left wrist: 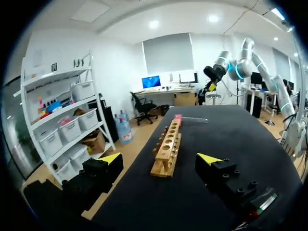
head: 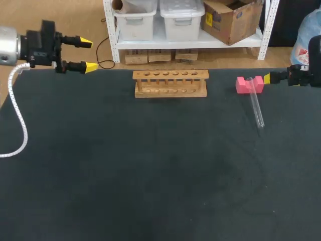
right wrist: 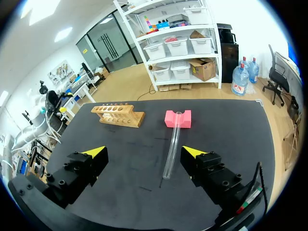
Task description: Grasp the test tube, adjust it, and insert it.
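Observation:
A clear glass test tube lies on the black table, its upper end resting in the notch of a pink block. A wooden rack with a row of holes stands at the table's back middle. My left gripper hovers open at the back left corner, far from the rack. My right gripper sits at the right edge, just right of the pink block, open. In the right wrist view the test tube lies ahead between the open fingers, with the pink block and rack beyond. From the left wrist, the rack stands ahead of the open gripper.
The black table stretches wide in front of the rack. A white coiled cable hangs from my left arm over the table's left side.

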Controlling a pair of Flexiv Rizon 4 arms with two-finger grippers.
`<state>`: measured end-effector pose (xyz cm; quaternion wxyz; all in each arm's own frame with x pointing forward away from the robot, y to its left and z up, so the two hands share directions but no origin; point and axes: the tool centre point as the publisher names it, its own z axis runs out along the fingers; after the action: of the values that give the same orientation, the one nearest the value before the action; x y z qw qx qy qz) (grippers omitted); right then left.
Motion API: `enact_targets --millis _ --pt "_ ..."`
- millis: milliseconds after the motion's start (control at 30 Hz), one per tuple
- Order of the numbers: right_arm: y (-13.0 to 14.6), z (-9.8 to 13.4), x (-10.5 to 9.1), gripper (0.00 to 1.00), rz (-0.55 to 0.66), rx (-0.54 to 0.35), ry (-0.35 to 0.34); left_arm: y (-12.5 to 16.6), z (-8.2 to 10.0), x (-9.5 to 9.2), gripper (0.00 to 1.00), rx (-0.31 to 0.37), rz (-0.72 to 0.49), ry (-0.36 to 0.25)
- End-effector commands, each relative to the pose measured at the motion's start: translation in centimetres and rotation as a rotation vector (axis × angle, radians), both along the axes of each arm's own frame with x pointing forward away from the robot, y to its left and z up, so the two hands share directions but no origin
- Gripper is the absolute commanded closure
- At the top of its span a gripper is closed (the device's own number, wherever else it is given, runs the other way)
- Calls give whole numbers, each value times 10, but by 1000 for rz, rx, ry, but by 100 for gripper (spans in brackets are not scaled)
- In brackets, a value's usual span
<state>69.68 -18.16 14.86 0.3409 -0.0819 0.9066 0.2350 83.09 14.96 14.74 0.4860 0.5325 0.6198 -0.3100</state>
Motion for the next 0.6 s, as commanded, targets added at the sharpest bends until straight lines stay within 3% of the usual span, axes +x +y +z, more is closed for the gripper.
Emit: enact_targets --millis 33,233,600 --pt "0 0 -1 0 -1 -2 -1 -9 -5 10 0 -103 -103 1" --pt "0 0 -1 0 -1 -2 -1 -19 -7 9 0 -74 -83 10" --pt "0 0 -1 0 -1 -2 -1 -21 -18 4 0 -51 12 131"
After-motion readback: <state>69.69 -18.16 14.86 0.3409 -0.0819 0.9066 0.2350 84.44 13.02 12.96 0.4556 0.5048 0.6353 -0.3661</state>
